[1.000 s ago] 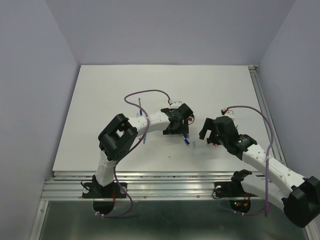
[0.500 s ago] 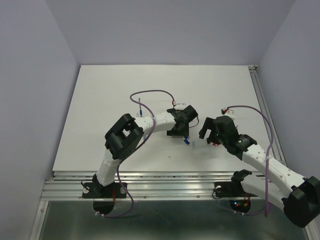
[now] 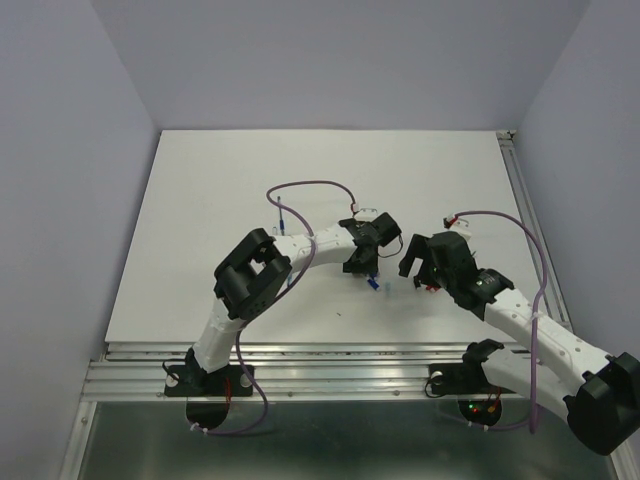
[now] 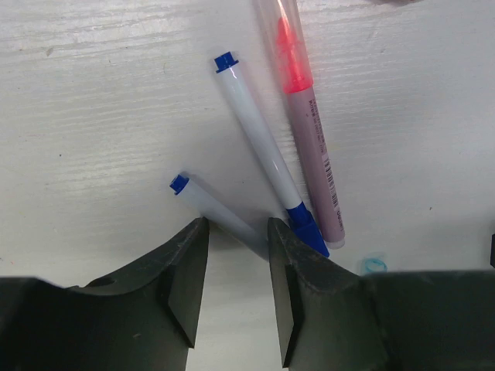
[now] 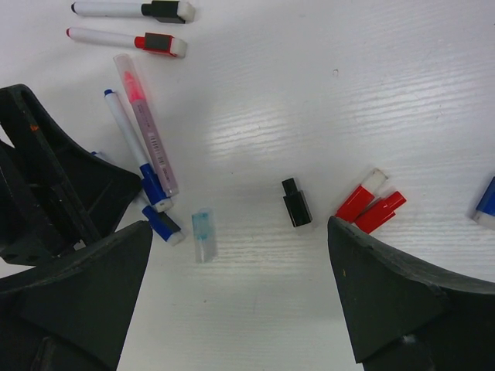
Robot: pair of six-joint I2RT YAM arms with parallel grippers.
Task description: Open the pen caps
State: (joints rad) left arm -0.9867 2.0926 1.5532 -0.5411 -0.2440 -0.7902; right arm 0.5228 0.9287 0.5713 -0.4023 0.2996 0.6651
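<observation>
Robot lab, blank walls (image 3: 340, 60), aluminium rails (image 3: 330, 372)

The left gripper (image 4: 236, 232) straddles a white pen (image 4: 205, 202) on the table (image 4: 93, 100) — jaws apart, the barrel close against one finger, a gap at the other. Just beside it lies a second pen (image 4: 259, 143), its blue cap (image 4: 308, 229) against a pink highlighter (image 4: 309, 131) — a clear cap (image 4: 375, 264) lies near that end.

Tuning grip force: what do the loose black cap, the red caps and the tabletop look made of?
Black cap: likely moulded plastic, matte. It has a stepped shape, even colour and no glare.
Red caps: likely plastic, slightly glossy. The colour is saturated and uniform, and one has a white end.
Tabletop: white board with a satin finish, painted or laminate, can't tell which. It shows fine grain lines and a soft sheen.
</observation>
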